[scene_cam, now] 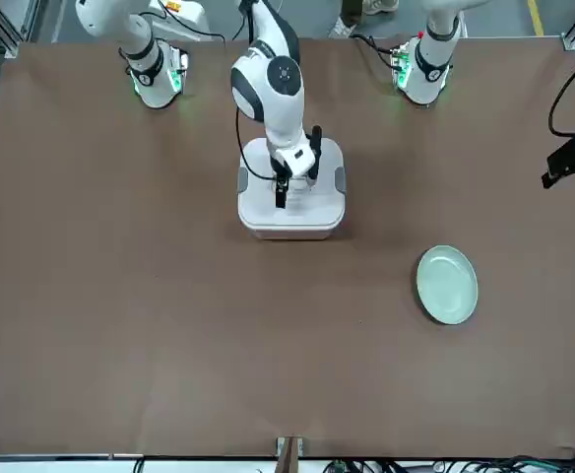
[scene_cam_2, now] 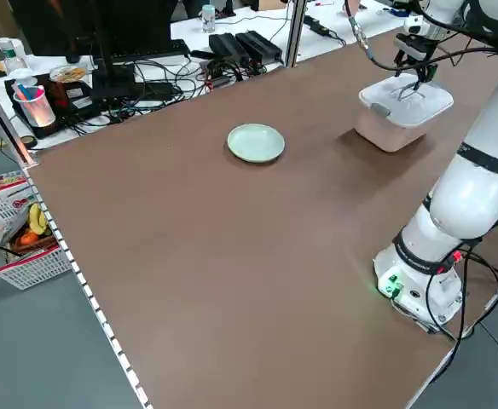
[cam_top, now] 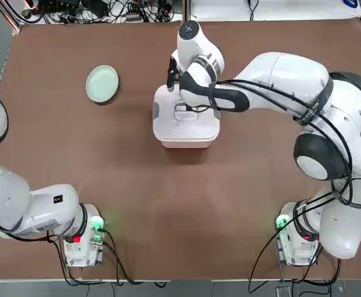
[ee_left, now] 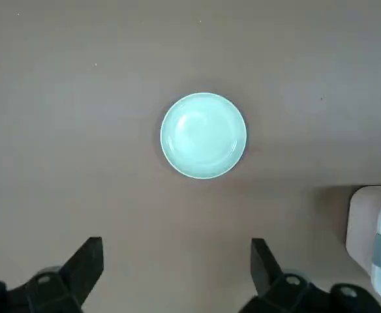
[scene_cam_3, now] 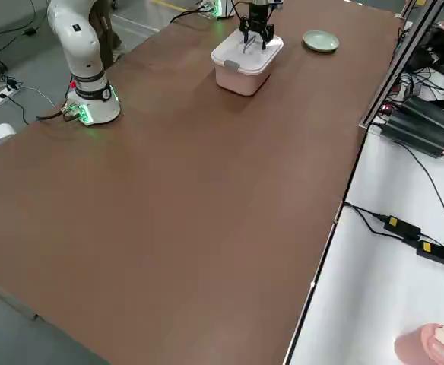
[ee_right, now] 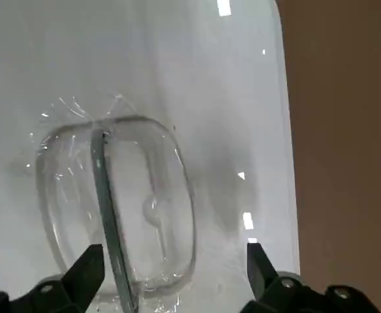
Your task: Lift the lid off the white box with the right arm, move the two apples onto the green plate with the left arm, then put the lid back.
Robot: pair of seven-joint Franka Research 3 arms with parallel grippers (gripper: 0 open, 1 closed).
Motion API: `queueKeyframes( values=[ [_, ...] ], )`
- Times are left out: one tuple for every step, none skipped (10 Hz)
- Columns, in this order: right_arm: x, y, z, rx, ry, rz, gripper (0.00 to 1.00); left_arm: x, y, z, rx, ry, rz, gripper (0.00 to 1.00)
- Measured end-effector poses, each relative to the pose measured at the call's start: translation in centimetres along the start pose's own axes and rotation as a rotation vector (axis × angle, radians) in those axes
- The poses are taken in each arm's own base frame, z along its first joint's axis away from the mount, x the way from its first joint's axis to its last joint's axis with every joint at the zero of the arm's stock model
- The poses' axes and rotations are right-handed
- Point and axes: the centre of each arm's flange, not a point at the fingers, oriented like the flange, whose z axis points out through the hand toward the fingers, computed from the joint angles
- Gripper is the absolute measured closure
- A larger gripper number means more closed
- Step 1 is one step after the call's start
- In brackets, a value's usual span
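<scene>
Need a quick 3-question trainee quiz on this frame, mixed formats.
1. True or false: the lid sits on the white box.
2. Which pincer hovers over the lid's handle? A) left B) right
3. Fill in: the green plate holds ___ apples.

Key:
1. True: the lid is seated, grey clips on two edges.
2. B: the right pincer is open just above the handle; the left pincer, also open, hangs high over the plate.
3. No apples: the plate is bare and none show anywhere.

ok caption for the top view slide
Right end effector open above the lid handle; green plate empty.
</scene>
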Motion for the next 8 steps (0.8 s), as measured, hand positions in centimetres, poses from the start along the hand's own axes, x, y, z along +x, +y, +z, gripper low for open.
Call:
queueKeyframes(
  values=[
    [-0.02, -0.02, 0.05, 0.001, -0.001, 0.0, 0.09, 0.0, 0.03, 0.0, 0.0, 0.0, 0.001, 0.0],
    [-0.04, -0.02, 0.07, 0.001, -0.002, 0.0, 0.27, 0.0, 0.05, 0.0, 0.0, 0.0, 0.001, 0.0],
    [-0.06, -0.04, 0.1, 0.003, -0.004, 0.0, 0.43, 0.0, 0.05, 0.0, 0.0, 0.0, 0.001, 0.0],
    [-0.06, -0.11, 0.13, 0.005, -0.007, -0.001, 0.57, 0.0, 0.05, 0.0, 0.0, 0.0, 0.001, 0.0],
    [-0.05, -0.28, 0.19, 0.009, -0.013, -0.002, 0.74, 0.0, 0.05, 0.0, 0.0, 0.0, 0.001, 0.0],
    [-0.01, -0.51, 0.23, 0.013, -0.019, 0.001, 0.86, 0.0, 0.06, 0.0, 0.0, 0.0, 0.001, 0.0],
    [0.02, -0.73, 0.03, 0.015, -0.022, 0.006, 0.87, 0.0, 0.1, 0.0, 0.0, 0.0, 0.002, 0.0],
    [0.01, -0.84, -0.1, 0.017, -0.024, 0.009, 0.87, 0.0, 0.12, -0.01, 0.0, 0.0, 0.002, 0.0]
  ],
)
